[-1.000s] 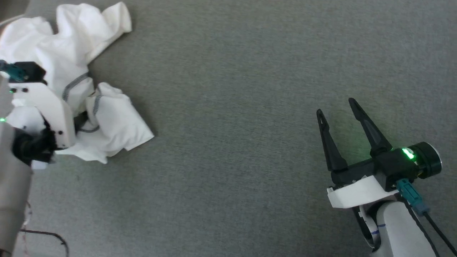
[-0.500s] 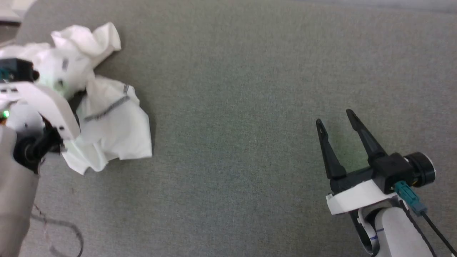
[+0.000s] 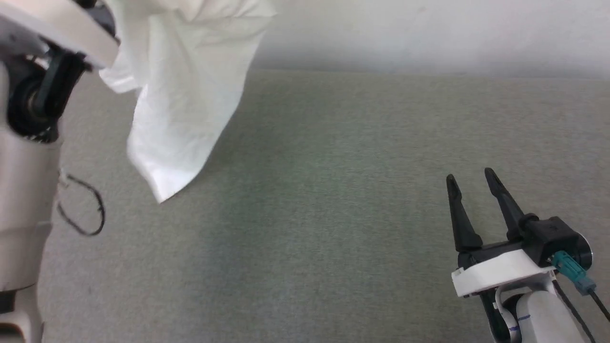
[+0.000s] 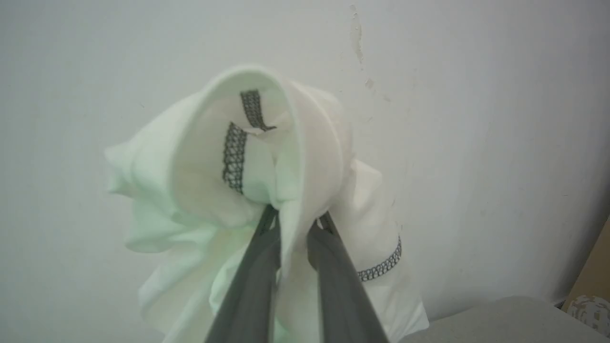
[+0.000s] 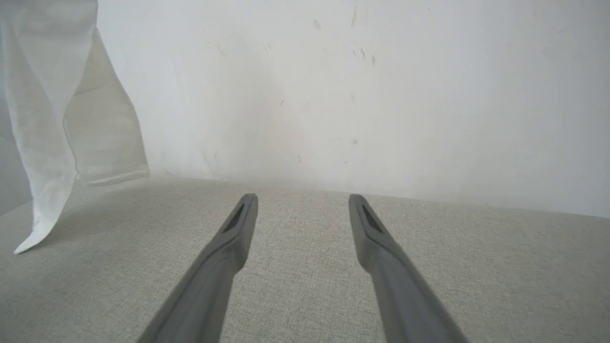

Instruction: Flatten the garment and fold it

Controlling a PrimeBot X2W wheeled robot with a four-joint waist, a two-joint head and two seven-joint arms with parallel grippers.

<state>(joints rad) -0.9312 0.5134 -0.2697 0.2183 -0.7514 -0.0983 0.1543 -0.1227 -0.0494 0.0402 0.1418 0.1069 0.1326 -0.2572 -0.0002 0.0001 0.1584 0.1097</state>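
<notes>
The garment [image 3: 186, 90], white with dark grey zigzag seams, hangs from the top left of the head view, its lowest corner near the grey surface. In the left wrist view my left gripper [image 4: 295, 219] is shut on a bunched fold of the garment [image 4: 267, 157], in front of the pale wall. In the head view only the left arm's wrist and forearm appear at the far left. My right gripper [image 3: 469, 178] stands open low over the grey surface at the lower right, far from the cloth. The right wrist view has the garment [image 5: 52, 119] hanging at the left, beyond the open right gripper [image 5: 300, 202].
A grey fabric surface [image 3: 333, 214] spreads under both arms and ends at a pale wall [image 3: 429, 33] behind. A thin dark cable loop [image 3: 86, 214] hangs beside the left forearm. A tan object [image 4: 593, 286] sits at the lower right of the left wrist view.
My left gripper has closed on the garment and lifted it off the surface, so it now hangs. The head camera has tilted up, bringing the wall into view. The right gripper stayed open.
</notes>
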